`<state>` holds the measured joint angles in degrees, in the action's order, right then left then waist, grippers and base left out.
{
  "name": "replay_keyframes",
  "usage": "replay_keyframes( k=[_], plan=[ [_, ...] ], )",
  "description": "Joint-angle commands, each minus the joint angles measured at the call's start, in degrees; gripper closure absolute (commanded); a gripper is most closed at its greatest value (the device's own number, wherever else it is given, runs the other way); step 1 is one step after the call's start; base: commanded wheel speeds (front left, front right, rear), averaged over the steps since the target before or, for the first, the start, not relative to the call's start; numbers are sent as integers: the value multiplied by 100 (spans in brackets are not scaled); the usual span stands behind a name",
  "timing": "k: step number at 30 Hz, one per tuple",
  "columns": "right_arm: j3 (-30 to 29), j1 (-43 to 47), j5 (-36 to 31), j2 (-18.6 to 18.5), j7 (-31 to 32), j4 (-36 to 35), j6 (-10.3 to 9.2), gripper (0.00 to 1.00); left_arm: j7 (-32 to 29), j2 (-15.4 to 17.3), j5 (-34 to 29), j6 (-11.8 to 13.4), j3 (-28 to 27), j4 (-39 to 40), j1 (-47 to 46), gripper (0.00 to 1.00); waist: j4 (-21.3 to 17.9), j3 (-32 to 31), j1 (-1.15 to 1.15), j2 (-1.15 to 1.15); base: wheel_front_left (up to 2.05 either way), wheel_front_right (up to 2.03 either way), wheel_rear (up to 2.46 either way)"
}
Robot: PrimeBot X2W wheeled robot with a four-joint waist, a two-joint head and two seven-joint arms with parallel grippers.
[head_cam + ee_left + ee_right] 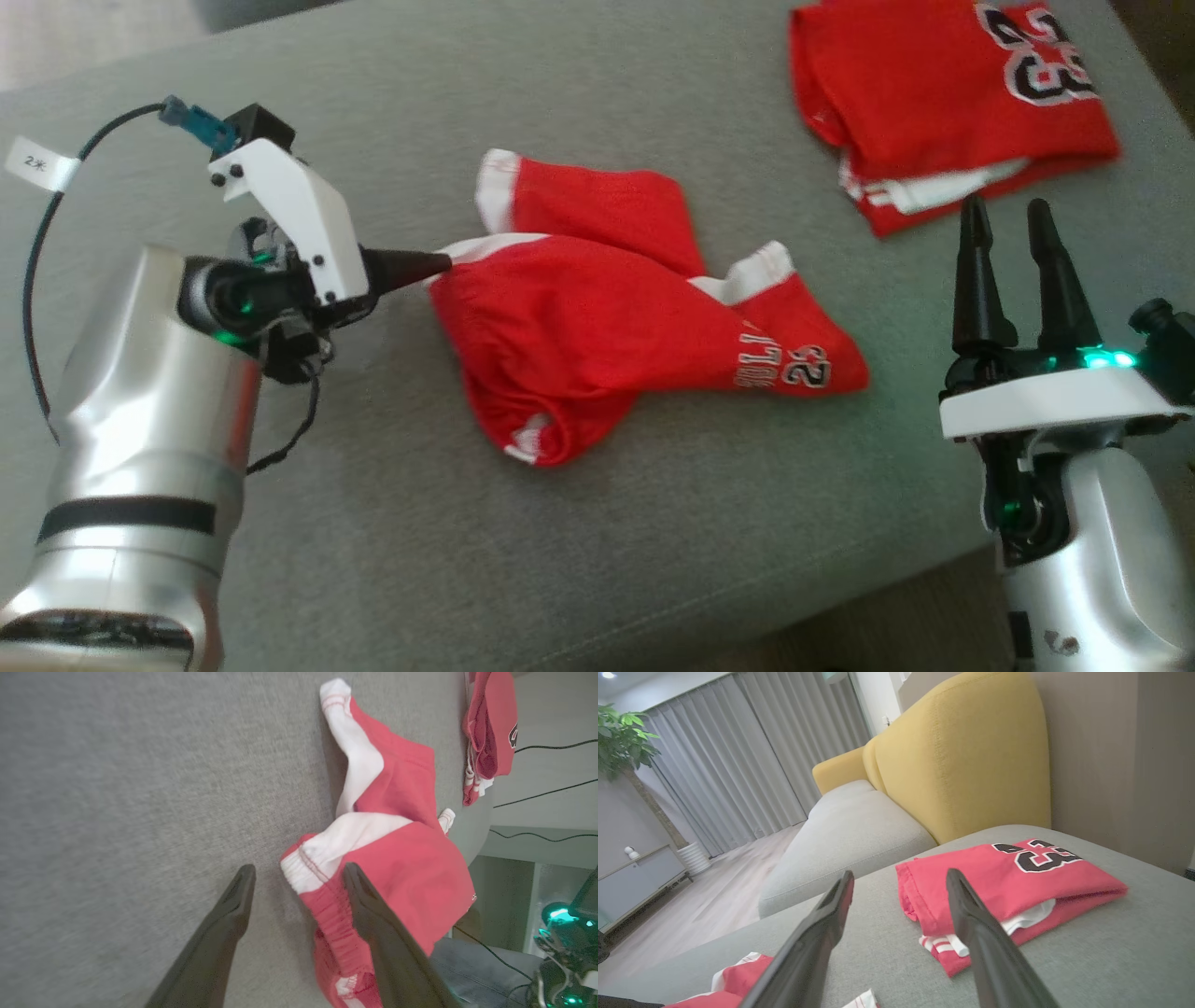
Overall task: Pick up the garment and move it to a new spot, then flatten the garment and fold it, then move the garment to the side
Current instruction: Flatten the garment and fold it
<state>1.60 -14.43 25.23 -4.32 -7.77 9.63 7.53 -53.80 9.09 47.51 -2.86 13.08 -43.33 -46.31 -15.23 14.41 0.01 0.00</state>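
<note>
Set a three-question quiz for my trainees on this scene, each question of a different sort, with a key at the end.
1. True or false: the right tool is gripping the folded jersey.
2. Which part of the crumpled shorts is the left tool at? A) the elastic waistband B) the leg hem by the printed number C) it is nowhere near the shorts
3. Fill in: both garments lie on a ___ cushion.

Key
1. False: its fingers stand apart in the air, short of the jersey.
2. A
3. grey

Left hand point(434, 265) touches red shorts point(597, 327) — right hand point(1005, 210) well apart.
</note>
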Motion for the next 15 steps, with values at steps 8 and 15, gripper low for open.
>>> replay_keyframes(
  k=[8, 15],
  plan=[
    [165, -214, 17, 61, -184, 41, -4, 0, -529, 216, 306, -35, -269, -291, -482, 0, -333, 138, -1, 0, 0, 0, 0],
    [167, -175, -85, 22, -173, 156, -4, 0, -218, 63, 388, -282, -228, -294, -543, 100, -99, -136, -1, 0, 0, 0, 0]
  ],
)
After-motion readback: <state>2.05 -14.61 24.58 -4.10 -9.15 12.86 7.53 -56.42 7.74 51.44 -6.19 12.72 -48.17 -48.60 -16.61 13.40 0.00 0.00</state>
